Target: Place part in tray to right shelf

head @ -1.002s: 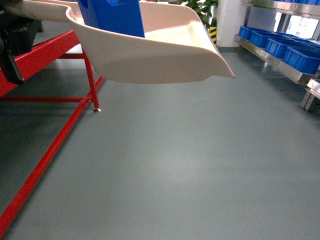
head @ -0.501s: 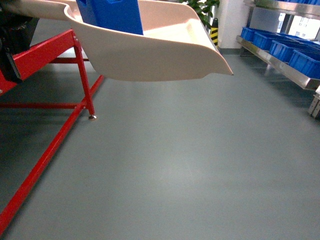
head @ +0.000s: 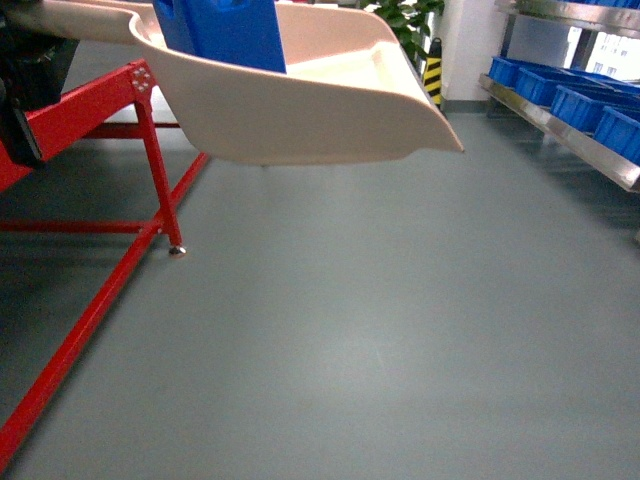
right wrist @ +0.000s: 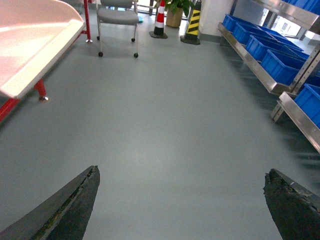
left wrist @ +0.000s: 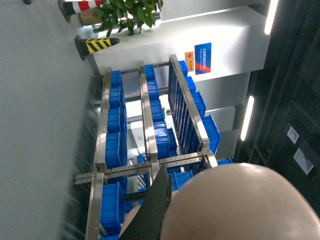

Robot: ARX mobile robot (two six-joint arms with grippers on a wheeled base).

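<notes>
Overhead, part [head: 225, 30] in tray [head: 320, 110]; right fingers [right wrist: 60, 210] wide apart, empty; left unclear.

My head view: even, soft indoor light, dull sheen on smooth grey floor [head: 380, 330]; cream plastic tray [head: 300, 110] brightest inside far right corner. My left wrist view: glowing white tube lights [left wrist: 246, 118] far right, motion smear near left. My right wrist view: blown-out pink glare on tray, blur near right by stainless-steel shelf rack [right wrist: 280, 90].
</notes>
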